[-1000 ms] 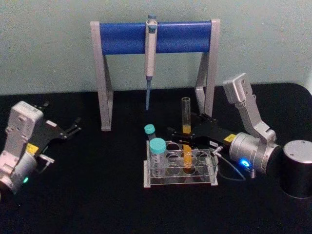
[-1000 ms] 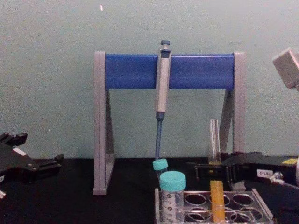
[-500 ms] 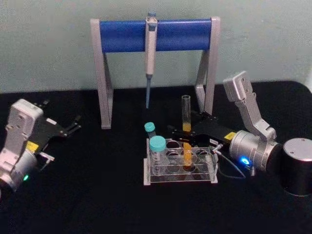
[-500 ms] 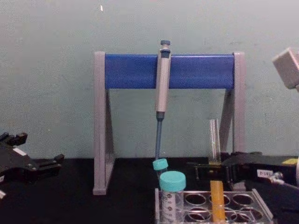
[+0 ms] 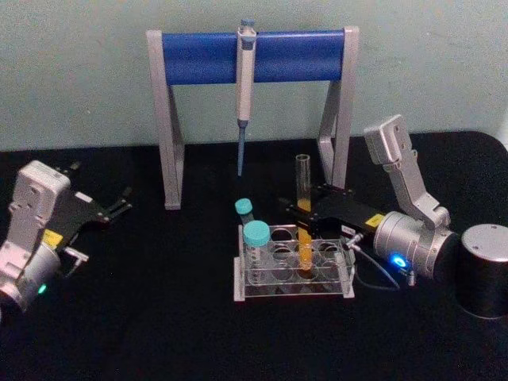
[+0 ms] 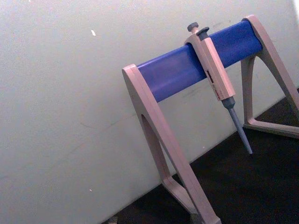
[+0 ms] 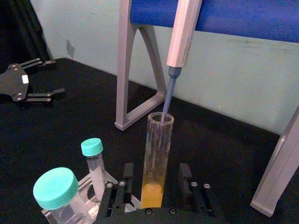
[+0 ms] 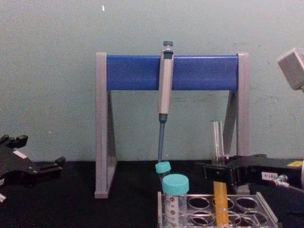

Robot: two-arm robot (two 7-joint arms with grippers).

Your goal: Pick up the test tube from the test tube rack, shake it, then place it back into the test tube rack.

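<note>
The test tube (image 5: 302, 190), tall clear glass with orange-yellow liquid in its lower part, stands upright in a hole of the clear test tube rack (image 5: 343, 279) at the table's middle. My right gripper (image 5: 297, 213) reaches in from the right, level with the tube just above the rack. In the right wrist view its fingers (image 7: 128, 171) stand on either side of the test tube (image 7: 158, 154) with a small gap on each side, so it is open. My left gripper (image 5: 121, 205) rests open far off at the left.
Two teal-capped tubes (image 5: 255, 235) (image 5: 244, 208) stand at the rack's left end. Behind it, a grey-and-blue stand (image 5: 254, 57) holds a hanging pipette (image 5: 245, 79) whose tip points down just behind the rack. The table is black.
My right gripper has begun to close around the tube. The test tube stays upright in the rack. The left arm has not moved.
</note>
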